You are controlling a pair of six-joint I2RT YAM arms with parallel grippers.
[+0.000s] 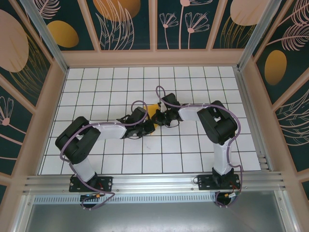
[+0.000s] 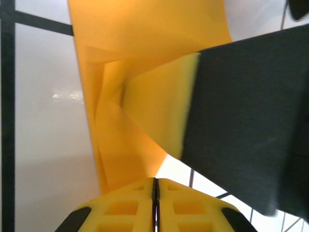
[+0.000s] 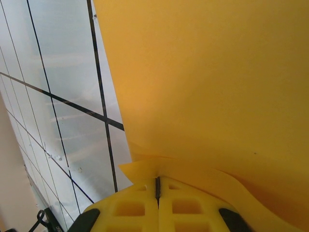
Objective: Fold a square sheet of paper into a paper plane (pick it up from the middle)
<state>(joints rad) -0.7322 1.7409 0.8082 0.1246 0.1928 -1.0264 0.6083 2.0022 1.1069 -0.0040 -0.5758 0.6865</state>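
Observation:
The square sheet of paper (image 1: 152, 110) is orange-yellow and folded into creased layers. It lies under both grippers on the middle of the grid floor. In the left wrist view my left gripper (image 2: 155, 182) is closing on the lower tip of the folded paper (image 2: 125, 96). A dark finger of the right gripper (image 2: 241, 121) crosses the paper's right side there. In the right wrist view my right gripper (image 3: 157, 180) is shut on the paper's layered edge (image 3: 207, 87). From above, the left gripper (image 1: 150, 122) and right gripper (image 1: 160, 116) almost touch. I cannot tell whether the paper forms the paper plane.
The floor is white tile with a black grid (image 1: 193, 145). Beige-framed walls with dark floral panels (image 1: 154, 57) close it in at the back and sides. An aluminium rail (image 1: 154, 181) carrying both arm bases runs along the near edge.

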